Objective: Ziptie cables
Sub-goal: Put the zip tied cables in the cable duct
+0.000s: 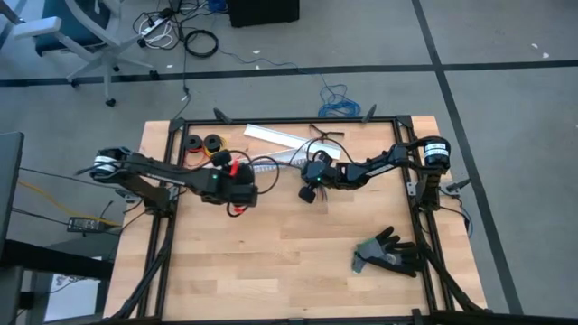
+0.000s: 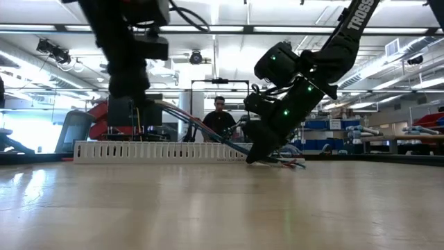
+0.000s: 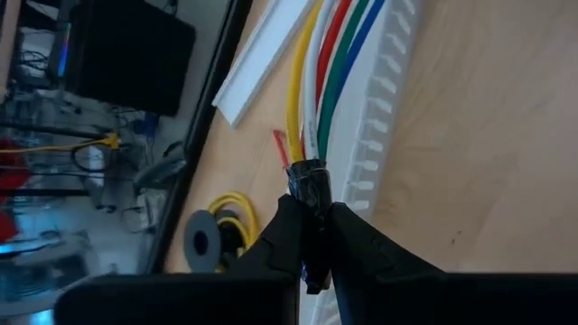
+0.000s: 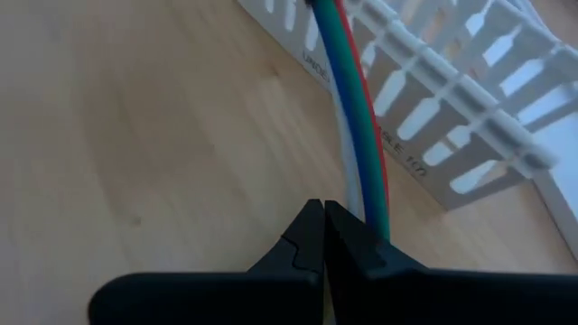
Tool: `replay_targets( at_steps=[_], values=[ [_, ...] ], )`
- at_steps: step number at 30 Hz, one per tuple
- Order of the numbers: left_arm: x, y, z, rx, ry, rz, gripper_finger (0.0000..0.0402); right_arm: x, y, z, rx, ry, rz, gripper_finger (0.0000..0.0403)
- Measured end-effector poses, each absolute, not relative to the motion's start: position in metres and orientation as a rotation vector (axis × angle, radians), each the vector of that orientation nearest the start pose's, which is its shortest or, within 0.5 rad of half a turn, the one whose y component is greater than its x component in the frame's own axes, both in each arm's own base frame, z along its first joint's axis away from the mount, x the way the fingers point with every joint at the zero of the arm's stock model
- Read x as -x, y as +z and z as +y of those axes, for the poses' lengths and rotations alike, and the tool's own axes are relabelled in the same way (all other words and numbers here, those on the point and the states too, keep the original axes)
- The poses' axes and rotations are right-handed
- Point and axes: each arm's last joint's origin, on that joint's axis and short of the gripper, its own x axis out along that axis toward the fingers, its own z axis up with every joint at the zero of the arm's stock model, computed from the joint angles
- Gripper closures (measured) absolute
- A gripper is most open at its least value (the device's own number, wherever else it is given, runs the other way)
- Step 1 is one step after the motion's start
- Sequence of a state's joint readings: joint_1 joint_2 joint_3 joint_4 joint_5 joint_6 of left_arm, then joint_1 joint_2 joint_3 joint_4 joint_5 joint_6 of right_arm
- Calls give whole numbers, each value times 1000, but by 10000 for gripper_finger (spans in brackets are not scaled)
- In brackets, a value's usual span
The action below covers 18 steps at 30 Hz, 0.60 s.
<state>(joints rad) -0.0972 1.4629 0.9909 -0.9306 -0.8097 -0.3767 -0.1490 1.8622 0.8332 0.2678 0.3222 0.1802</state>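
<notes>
The cables (image 3: pixel 318 86), a bundle of thin flexible wires in yellow, white, red, green and blue, are lying along the white slotted plastic duct (image 4: pixel 433 108) toward the back of the pale wooden worktop (image 1: pixel 271 262). One end, wrapped in black tape, is sitting pinched in the left end effector (image 3: pixel 312 236), which is holding it off the worktop just beside the duct. The wires are running from there across to the right end effector (image 4: pixel 323 236), tipped down to the worktop at the bundle's other end, near the duct's far end.

That right end effector is fully closed, fingertips meeting (from the wrist cam the blue and green wires are passing just beside the tips, not visibly between them, so it's looking like a close on nothing or, at most, on sth too thin to make out). A black band is showing around the bundle at the top edge of the right wrist view, but I can't pick out the ziptie w/ certainty; thin dark strands are lying by the duct at the worktop's back edge in the high view, too small to call.

Progress, as a judgement: early. The bundle is gathered and held at one end; looping the strap, threading it and cinching are all still to do.

Farther out, small black wire spools (image 1: pixel 202 142) are sitting at the back-left corner, a black glove (image 1: pixel 388 253) front-right, and a person (image 2: pixel 219 121) is standing in the room beyond.
</notes>
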Motion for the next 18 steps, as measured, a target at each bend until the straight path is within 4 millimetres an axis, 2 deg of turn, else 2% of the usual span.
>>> replay_targets(
  at_steps=[6,11,18],
  values=[
    [-229,210,-2,-234,773,1060,362,-339,115,-61,-31,-571,721,403],
    [-215,202,-1,-195,772,1048,362,-352,130,-61,75,-635,697,403],
    [-209,195,-1,-171,780,1040,362,-371,156,-65,172,-652,683,403]
  ],
)
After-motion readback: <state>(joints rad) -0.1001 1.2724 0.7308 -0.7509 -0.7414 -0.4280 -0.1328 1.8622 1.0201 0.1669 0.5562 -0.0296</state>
